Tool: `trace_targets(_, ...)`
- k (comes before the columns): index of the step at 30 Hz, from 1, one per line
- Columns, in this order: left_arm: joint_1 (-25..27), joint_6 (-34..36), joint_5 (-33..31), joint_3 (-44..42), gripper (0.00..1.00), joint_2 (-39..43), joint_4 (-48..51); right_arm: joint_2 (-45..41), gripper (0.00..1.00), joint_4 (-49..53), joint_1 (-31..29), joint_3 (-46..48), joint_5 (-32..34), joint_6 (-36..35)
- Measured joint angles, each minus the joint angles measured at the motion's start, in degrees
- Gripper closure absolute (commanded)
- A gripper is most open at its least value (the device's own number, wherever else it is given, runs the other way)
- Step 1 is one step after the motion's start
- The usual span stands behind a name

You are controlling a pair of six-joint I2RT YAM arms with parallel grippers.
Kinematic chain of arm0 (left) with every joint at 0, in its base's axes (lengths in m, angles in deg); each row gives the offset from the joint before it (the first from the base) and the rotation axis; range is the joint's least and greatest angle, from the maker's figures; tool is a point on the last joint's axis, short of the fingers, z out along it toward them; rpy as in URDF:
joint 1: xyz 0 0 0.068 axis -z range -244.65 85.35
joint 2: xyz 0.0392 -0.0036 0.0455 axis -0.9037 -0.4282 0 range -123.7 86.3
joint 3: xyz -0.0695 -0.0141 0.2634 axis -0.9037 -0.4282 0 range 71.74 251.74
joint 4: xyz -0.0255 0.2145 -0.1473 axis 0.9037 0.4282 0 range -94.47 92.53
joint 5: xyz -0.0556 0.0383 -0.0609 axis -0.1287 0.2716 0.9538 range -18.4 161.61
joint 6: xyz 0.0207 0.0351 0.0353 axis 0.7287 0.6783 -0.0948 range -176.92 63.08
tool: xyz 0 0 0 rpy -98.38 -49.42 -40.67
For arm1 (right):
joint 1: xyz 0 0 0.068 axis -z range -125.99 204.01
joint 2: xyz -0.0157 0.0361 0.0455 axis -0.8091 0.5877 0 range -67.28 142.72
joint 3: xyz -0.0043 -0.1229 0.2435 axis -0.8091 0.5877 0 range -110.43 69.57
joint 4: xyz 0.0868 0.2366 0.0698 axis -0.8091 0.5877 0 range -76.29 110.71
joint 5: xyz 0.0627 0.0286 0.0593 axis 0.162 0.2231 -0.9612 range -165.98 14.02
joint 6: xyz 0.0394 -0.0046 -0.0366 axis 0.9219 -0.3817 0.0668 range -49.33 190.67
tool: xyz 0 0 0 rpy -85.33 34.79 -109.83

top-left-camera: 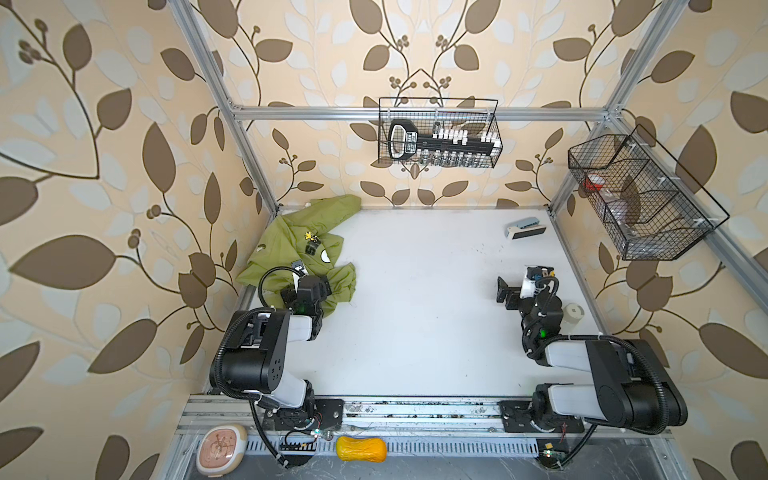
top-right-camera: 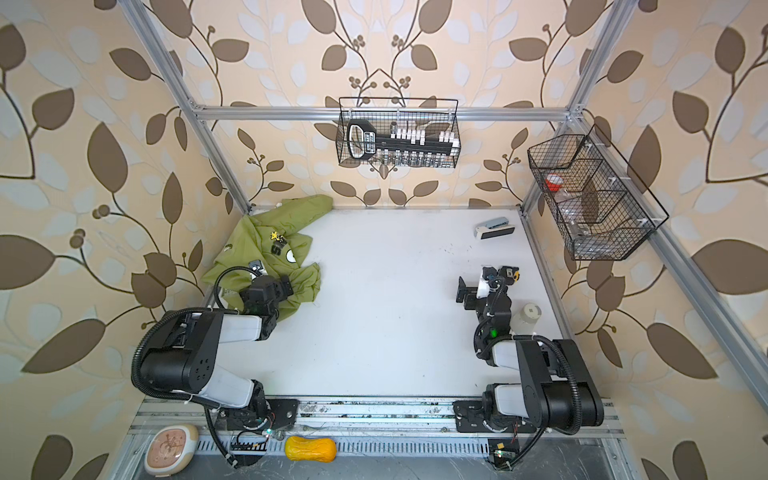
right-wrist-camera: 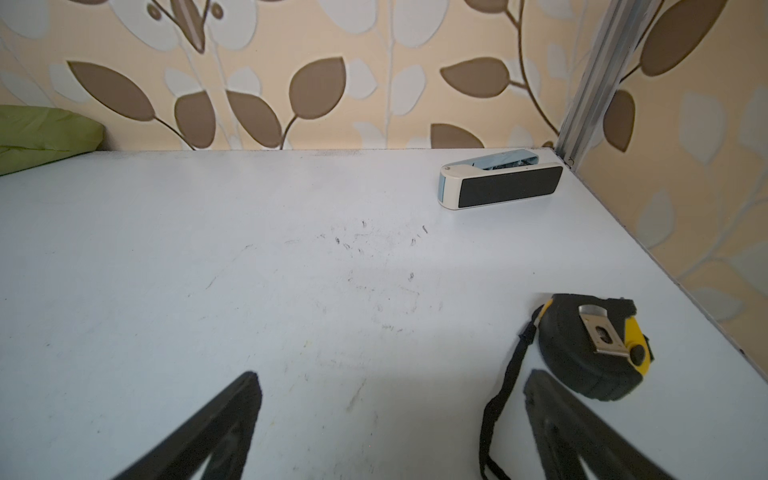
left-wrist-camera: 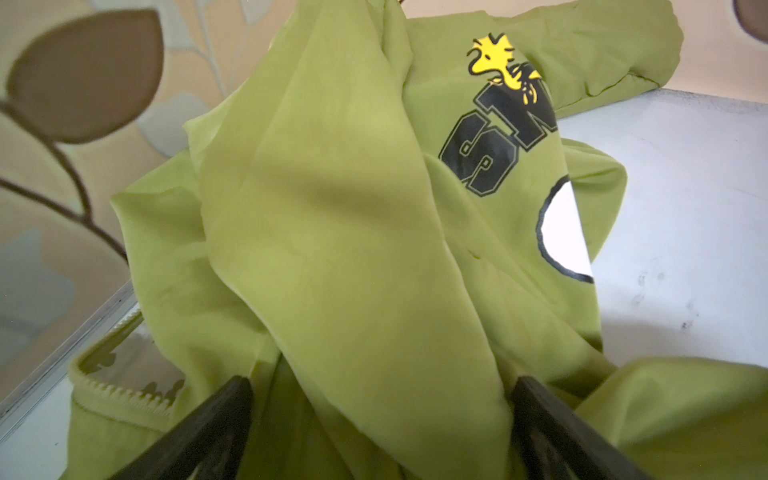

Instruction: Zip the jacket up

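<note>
**Desk:** At the far-left corner of the white bench (top-left-camera: pixel 415 311), the small olive-green thin-fabric hooded jacket (top-left-camera: pixel 299 253) lies crumpled, one sleeve trailing along the far edge. Which arm has it?

**Photographer:** Neither. The left gripper (left-wrist-camera: pixel 382 382) sits over the heap's near end, jaws spread wide, with a fold of cloth between them that is not pinched.

**Desk:** And the other?

**Photographer:** The right gripper (right-wrist-camera: pixel 392 376), also apart and empty, hangs near the right edge beside a black-and-yellow tape measure (right-wrist-camera: pixel 594 345), well apart from the garment.

**Desk:** The zipper?

**Photographer:** Pale-green zipper teeth (left-wrist-camera: pixel 120 395) show by the left edge, just beside the left fingers. The heap runs from the corner along that edge toward the left arm, which looks best placed to begin.
</note>
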Motion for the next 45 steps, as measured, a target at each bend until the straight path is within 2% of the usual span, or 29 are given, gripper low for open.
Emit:
trace_targets(12,0.0,0.0,0.04,0.15,0.01,0.35,0.92,-1.38,0.0,1.53,0.0,0.0,1.53,0.74)
trace_targets(17,0.0,-0.46,-1.55,6.75,0.01,4.63,13.51,-9.57,0.0,7.19,-0.02,-0.37,5.27,2.05)
trace_targets(21,0.0,-2.82,-4.15,9.31,0.01,12.46,19.54,-17.53,0.0,12.76,-0.02,-1.09,8.59,3.58)
trace_targets(25,-0.02,-8.41,-6.82,15.52,0.01,18.32,31.63,-25.42,0.0,22.71,0.0,-4.22,12.94,8.35)
trace_targets(29,-0.02,-16.22,-8.63,26.32,0.01,18.97,46.34,-28.59,0.0,36.39,1.25,-11.04,15.69,15.43)
trace_targets(33,-0.11,-21.35,-6.49,32.98,0.01,19.58,57.35,-28.79,0.03,48.26,4.92,-16.59,11.72,20.72)
trace_targets(38,-0.33,-24.2,1.68,34.51,0.01,21.73,67.47,-30.42,0.06,60.94,8.24,-18.69,4.79,25.0)
trace_targets(41,-0.87,-24.44,6.08,34.73,0.01,22.12,72.5,-31.26,0.01,65.94,10.16,-19.41,-2.03,25.77)
trace_targets(45,-1.68,-24.37,9.88,35.67,0.02,21.46,77.57,-33.27,0.0,69.33,8.96,-19.8,-8.94,26.47)
